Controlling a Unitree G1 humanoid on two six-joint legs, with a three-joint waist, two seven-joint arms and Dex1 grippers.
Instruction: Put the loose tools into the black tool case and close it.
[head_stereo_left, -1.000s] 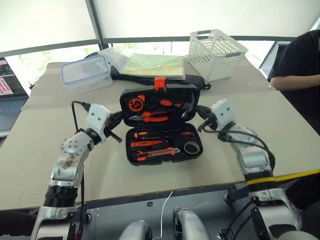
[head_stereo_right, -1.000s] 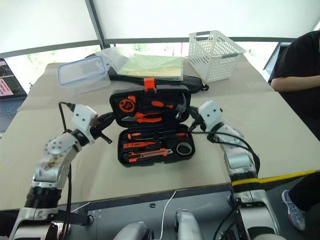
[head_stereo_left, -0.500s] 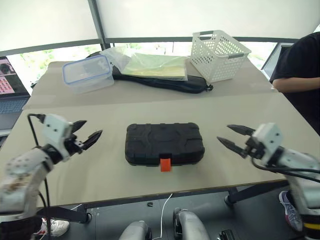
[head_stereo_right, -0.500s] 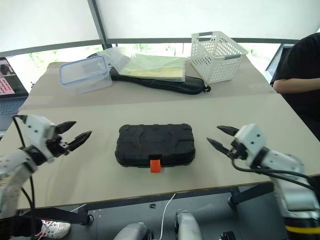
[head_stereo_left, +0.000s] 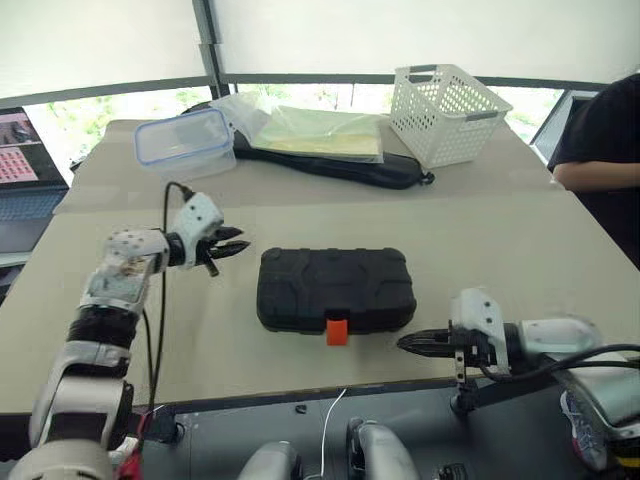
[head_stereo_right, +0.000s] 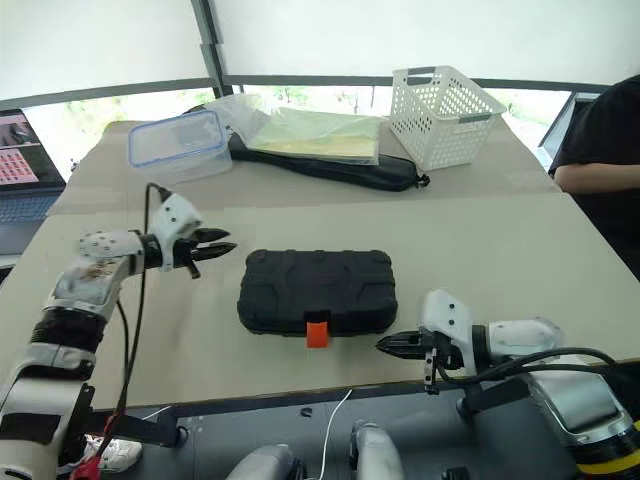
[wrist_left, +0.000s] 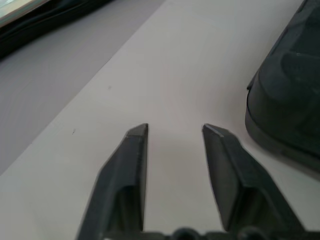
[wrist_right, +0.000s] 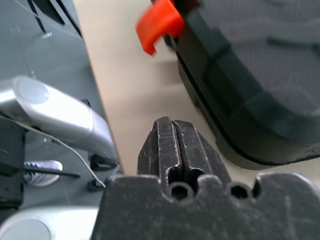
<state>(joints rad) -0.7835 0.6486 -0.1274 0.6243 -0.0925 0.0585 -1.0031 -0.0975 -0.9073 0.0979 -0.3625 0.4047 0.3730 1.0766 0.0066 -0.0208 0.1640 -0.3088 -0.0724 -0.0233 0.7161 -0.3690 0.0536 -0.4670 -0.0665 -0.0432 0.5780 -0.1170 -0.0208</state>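
The black tool case lies shut in the middle of the table, its orange latch sticking out at the front edge. The loose tools are out of view. My left gripper hovers just off the case's left end, pointing at it, open with a narrow gap and nothing between the fingers. My right gripper is shut and empty, low at the table's front edge, pointing left toward the latch and a little short of it.
Behind the case lie a long black soft bag with plastic-wrapped sheets on it, a clear blue-rimmed box and a white basket. A laptop stands far left. A person sits at the right.
A second ago the case stood open with tools in it; it is shut since. My left gripper moved in toward the case and narrowed. My right gripper dropped to the front edge and shut.
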